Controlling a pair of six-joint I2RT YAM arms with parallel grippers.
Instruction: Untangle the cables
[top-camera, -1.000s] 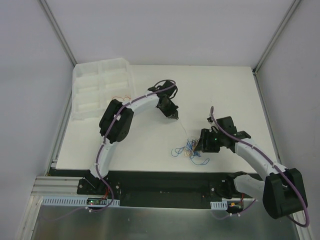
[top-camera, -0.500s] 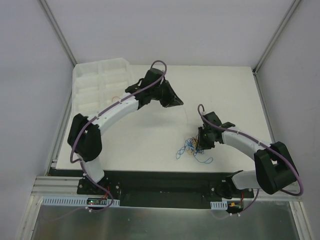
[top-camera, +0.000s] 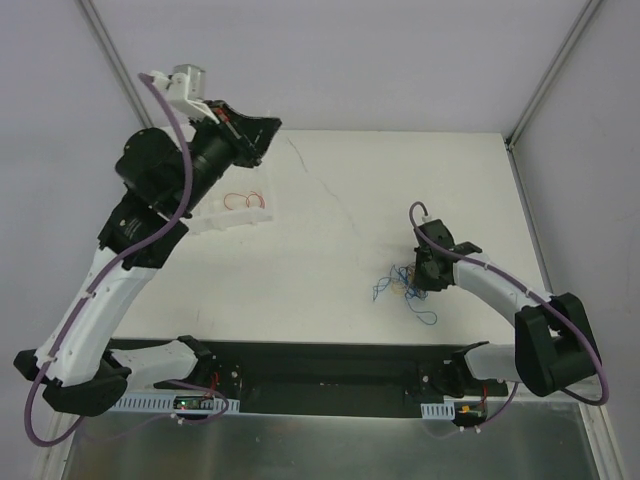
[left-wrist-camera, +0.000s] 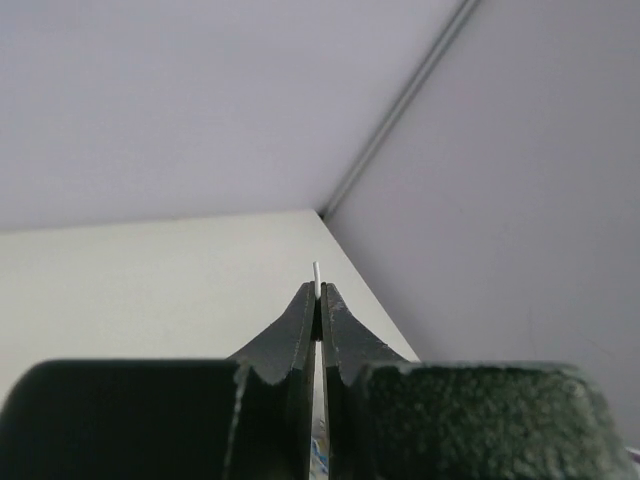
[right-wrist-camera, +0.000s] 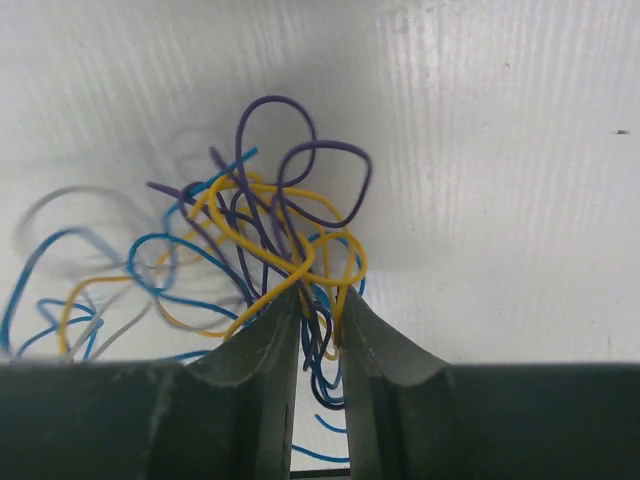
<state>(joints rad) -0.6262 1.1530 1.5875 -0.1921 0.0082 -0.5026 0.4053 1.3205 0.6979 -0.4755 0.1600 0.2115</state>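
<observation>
Pinching the cables (right-wrist-camera: 270, 240) low on the right of the table (top-camera: 330, 290), right end effector (right-wrist-camera: 318, 300) risks dragging the whole knot, because left end effector (left-wrist-camera: 318, 292), high at far left, clenches a taut white strand (left-wrist-camera: 317, 272) that may slip free.

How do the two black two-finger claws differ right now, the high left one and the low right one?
The left gripper hangs high in the air; the right gripper sits low at the white tabletop. The left pinches one thin white wire; the right is closed on the tangled bundle of yellow, blue and purple wires. Both are black, with jaws closed on wire.
</observation>
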